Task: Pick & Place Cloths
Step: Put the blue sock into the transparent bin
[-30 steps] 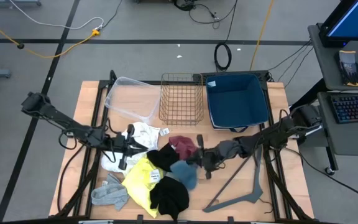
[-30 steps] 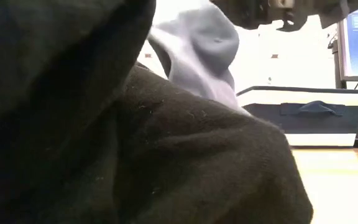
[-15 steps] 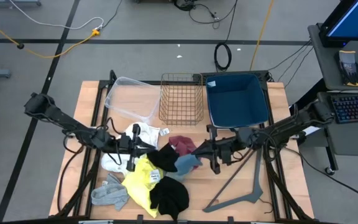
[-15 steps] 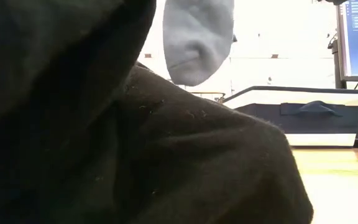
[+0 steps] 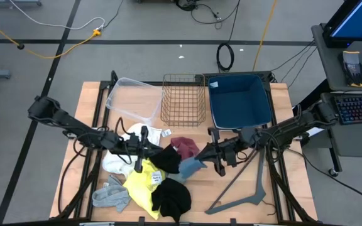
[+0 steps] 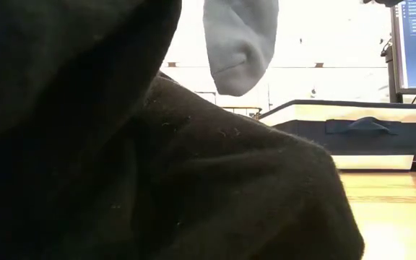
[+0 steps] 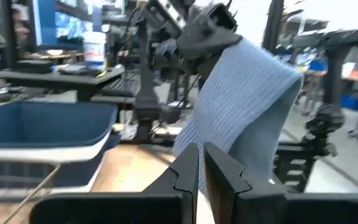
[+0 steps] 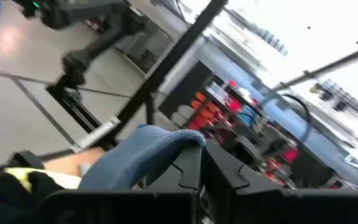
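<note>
Wooden bench (image 5: 294, 125): right tool (image 5: 213, 156), clenched on the teal cloth (image 5: 190, 166), had lifted it higher; left tool (image 5: 141, 150) stayed pinched shut, empty; black cloth (image 6: 121, 166) blocked the low view.

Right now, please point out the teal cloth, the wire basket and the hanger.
teal cloth (image 5: 189, 166): high view, middle of the lifted fabric.
wire basket (image 5: 183, 100): high view, its mesh floor.
hanger (image 5: 258, 174): high view, its long arm.

On the wooden table (image 5: 281, 188), a clear plastic tub (image 5: 132, 99), a wire basket (image 5: 183, 99) and a blue bin (image 5: 241, 100) stand at 12 o'clock. A grey hanger (image 5: 247, 188) lies at 4 o'clock.
</note>
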`<state>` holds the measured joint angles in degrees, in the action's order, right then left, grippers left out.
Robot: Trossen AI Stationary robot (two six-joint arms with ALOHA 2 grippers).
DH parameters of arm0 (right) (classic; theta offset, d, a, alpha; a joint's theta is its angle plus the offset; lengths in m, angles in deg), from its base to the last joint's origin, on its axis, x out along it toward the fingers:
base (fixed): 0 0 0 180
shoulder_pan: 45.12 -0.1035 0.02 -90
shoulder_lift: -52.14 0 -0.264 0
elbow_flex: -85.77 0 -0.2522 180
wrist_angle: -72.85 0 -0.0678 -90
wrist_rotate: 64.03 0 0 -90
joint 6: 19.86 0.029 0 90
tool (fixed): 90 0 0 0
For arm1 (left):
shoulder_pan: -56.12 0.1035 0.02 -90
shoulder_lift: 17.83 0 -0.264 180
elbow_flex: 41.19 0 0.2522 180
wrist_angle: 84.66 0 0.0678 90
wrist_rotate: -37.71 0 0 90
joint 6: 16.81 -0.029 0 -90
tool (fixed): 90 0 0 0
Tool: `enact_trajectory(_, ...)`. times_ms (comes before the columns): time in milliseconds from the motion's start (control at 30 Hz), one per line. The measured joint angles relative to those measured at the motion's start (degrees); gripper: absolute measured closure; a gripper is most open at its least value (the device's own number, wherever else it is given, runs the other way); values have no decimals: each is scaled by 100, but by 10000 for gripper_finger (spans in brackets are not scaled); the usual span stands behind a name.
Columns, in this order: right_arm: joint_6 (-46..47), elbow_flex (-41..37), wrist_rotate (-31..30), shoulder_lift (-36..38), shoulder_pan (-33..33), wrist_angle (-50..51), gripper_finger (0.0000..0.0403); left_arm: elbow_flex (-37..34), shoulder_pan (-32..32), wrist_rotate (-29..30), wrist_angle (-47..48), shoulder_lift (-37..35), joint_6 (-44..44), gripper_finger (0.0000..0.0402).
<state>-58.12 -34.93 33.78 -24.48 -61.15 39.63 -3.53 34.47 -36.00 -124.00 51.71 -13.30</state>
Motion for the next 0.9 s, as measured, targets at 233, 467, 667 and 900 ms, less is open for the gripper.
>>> enact_trajectory(233, -19, 0, -2, -127, -4, -202, 403, 308, 212, -646, -135, 271, -39, 329)
enact_trajectory(467, -15, 4, -11, -142, -4, -212, 403, 1089, 305, -1139, 15, 786, -638, 220)
enact_trajectory(667, -102, 4, -339, -144, -9, -198, 403, 1796, 341, -1179, 873, 1128, -813, 151)
enact_trajectory(900, -340, 4, -929, -144, -4, -115, 403, 2152, 343, -1223, 1167, 1185, -831, 113)
